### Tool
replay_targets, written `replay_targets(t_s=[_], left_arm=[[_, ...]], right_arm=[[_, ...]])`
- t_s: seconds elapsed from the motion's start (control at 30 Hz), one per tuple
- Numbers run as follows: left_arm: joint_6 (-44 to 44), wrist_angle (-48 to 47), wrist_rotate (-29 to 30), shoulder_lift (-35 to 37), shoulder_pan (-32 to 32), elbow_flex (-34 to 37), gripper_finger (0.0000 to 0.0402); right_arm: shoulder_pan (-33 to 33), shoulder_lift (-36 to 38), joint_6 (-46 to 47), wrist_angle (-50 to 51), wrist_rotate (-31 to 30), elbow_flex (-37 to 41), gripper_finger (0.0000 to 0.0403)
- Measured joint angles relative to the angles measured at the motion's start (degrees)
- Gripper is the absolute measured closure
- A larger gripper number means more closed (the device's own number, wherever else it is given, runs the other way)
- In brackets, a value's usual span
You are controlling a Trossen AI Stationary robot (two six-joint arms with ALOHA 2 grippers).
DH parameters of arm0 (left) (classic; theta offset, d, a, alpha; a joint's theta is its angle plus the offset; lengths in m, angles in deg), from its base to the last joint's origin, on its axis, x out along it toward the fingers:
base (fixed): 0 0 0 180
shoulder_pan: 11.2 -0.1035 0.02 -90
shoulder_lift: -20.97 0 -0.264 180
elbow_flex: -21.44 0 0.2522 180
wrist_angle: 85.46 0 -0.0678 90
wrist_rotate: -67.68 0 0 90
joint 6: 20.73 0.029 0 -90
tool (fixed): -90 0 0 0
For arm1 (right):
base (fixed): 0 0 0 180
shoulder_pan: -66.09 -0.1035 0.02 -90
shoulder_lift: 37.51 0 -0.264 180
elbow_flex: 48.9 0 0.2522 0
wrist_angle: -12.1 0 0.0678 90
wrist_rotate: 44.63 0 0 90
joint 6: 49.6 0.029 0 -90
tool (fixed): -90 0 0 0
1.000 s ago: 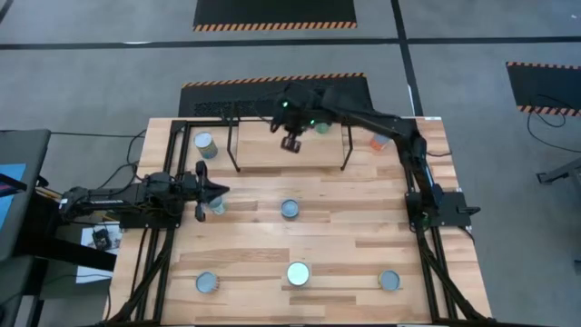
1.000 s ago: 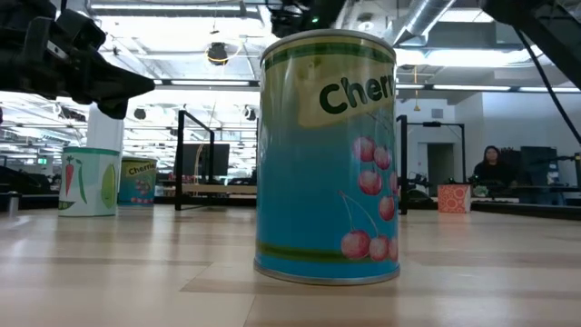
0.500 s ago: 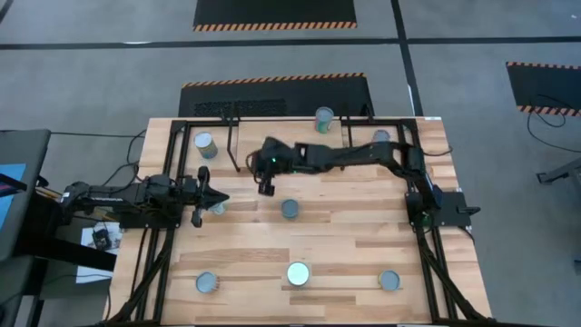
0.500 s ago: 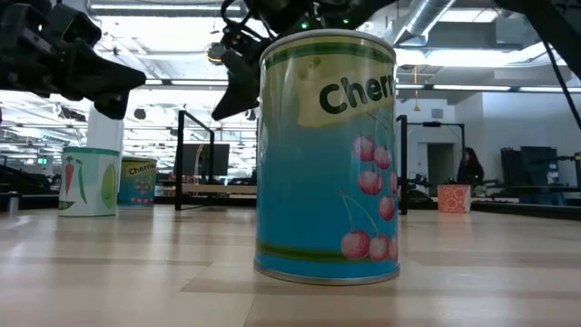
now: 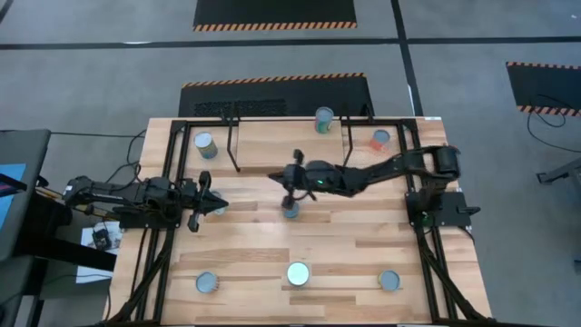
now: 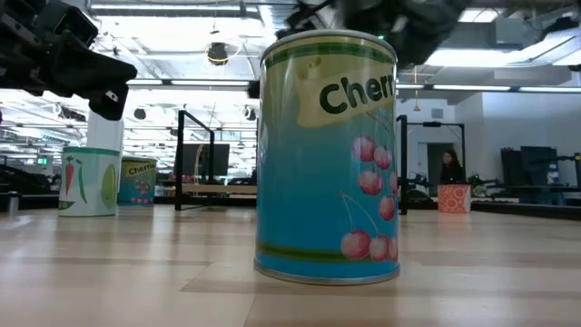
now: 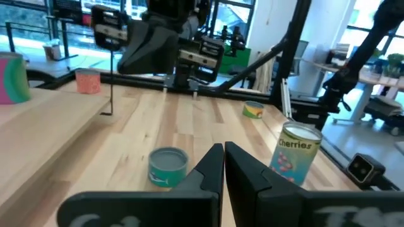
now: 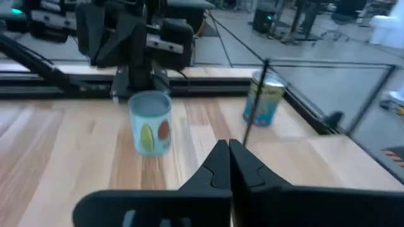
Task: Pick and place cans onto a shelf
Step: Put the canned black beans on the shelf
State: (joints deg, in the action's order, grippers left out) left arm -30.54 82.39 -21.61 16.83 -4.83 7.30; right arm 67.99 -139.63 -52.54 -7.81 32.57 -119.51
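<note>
Several cans stand on the table. One small can (image 5: 290, 212) is at the middle, with my shut right gripper (image 5: 283, 179) hovering just above and beyond it, pointing toward the table's left and holding nothing. A vegetable-label can (image 8: 151, 123) stands right in front of my shut left gripper (image 5: 211, 202), which is empty at the table's left. A green can (image 5: 323, 118) stands at the far edge of the shelf (image 5: 286, 150). The big cherry can (image 6: 327, 154) fills the low view and hides much of the shelf there.
More cans stand at the far left (image 5: 205, 143), far right (image 5: 379, 139) and along the near edge (image 5: 208, 282), (image 5: 298, 272), (image 5: 388, 280). The shelf's black legs (image 5: 233, 150) rise behind the middle can. A person (image 6: 447, 168) is in the room beyond.
My right gripper has left the shelf's far side. It has come down toward the near edge, swinging left and back, and now hangs over the middle can. It has tipped from pointing down to nearly level. The green can now shows where the gripper was.
</note>
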Motion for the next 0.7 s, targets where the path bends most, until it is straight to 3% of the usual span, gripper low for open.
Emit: replay_targets(t_s=[0.3,0.53,0.7], left_arm=[[-5.3,-11.0,3.7,-4.6,3.8,-8.5,0.0398],[-11.7,-21.4,6.5,-22.1,8.7,-19.8,0.0398],[-22.6,-33.1,5.7,-37.1,13.7,-30.5,0.0398]], right_arm=[[-4.0,14.3,1.6,-4.2,-11.5,18.2,0.0399],[-7.7,20.4,2.1,-13.2,-17.7,29.7,0.0395],[-9.4,22.0,3.3,-17.9,-19.3,35.6,0.0398]])
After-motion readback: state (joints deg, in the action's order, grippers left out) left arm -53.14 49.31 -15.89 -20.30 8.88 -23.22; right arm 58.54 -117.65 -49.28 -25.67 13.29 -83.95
